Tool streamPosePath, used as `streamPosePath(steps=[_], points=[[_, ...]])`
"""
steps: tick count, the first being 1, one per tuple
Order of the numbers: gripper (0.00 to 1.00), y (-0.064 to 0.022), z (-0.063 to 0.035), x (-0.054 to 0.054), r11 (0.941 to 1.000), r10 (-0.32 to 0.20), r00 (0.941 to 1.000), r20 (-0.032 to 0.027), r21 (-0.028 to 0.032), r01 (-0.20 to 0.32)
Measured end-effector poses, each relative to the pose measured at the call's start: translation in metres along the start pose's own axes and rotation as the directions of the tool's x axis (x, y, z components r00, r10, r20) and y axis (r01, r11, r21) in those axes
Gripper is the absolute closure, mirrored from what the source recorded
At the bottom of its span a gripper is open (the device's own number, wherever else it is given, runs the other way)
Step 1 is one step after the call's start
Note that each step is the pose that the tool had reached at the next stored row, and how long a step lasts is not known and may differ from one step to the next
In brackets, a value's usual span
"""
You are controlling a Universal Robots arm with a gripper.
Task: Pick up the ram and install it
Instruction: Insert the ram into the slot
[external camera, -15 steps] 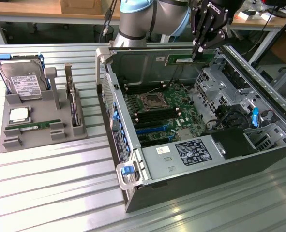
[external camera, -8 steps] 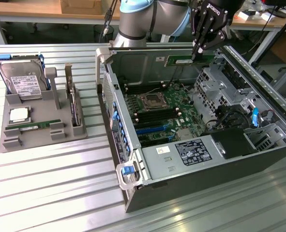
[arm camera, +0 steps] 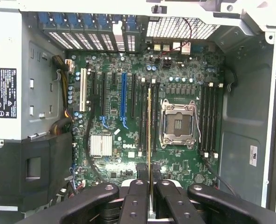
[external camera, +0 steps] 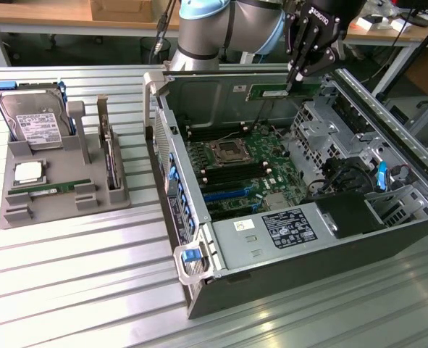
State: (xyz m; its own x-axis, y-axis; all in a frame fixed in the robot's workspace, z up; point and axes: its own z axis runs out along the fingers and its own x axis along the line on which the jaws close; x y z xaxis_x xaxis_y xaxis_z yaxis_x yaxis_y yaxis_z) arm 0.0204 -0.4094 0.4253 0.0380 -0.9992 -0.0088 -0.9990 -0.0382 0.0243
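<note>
1. Your exterior view looks down at a slant from above the table (external camera: 69, 290), well back, taking in the whole open case (external camera: 271, 290) and the arm (external camera: 206, 29).
2. Your wrist view faces straight into the case past the gripper (arm camera: 150, 184), much nearer, seemingly from just outside its open side.
3. Both views share the motherboard (external camera: 242, 163) and the ram (external camera: 271, 92) clamped in the gripper.

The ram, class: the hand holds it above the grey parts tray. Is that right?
No. The hand holds the ram above the open computer case, over its motherboard, not above the grey parts tray, as the exterior view shows.
</note>
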Motion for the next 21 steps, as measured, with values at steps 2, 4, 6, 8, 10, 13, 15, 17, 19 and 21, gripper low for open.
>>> streamPosePath(steps=[2,4,6,8,10,13,15,17,19,21], points=[[0.87,0.0,0.0009,0.0,1.0,0.0,1.0,0.0,0.0,0.0],[0.87,0.0,0.0013,0.0,1.0,0.0,1.0,-0.0001,0.0,0.0],[0.87,0.0,0.002,0.0,1.0,0.0,1.0,-0.0001,0.0,0.0],[0.87,-0.0001,0.003,0.0,1.0,0.0,1.0,-0.0002,-0.0001,0.0],[0.87,-0.0001,0.0043,0.0,1.0,0.0,1.0,-0.0002,0.0,0.0],[0.87,-0.0001,0.0057,0.0,1.0,0.0,1.0,-0.0002,0.0,0.0],[0.87,-0.0002,0.0067,0.0001,1.0,0.0,1.0,-0.0002,0.0,0.0],[0.87,-0.0002,0.0078,0.0001,1.0,0.0,1.0,-0.0002,0.0,0.0],[0.87,-0.0002,0.0089,0.0001,1.0,0.0,1.0,-0.0002,0.0,0.0],[0.87,-0.0003,0.0097,0.0001,1.0,0.0,1.0,-0.0004,0.0,0.0]])
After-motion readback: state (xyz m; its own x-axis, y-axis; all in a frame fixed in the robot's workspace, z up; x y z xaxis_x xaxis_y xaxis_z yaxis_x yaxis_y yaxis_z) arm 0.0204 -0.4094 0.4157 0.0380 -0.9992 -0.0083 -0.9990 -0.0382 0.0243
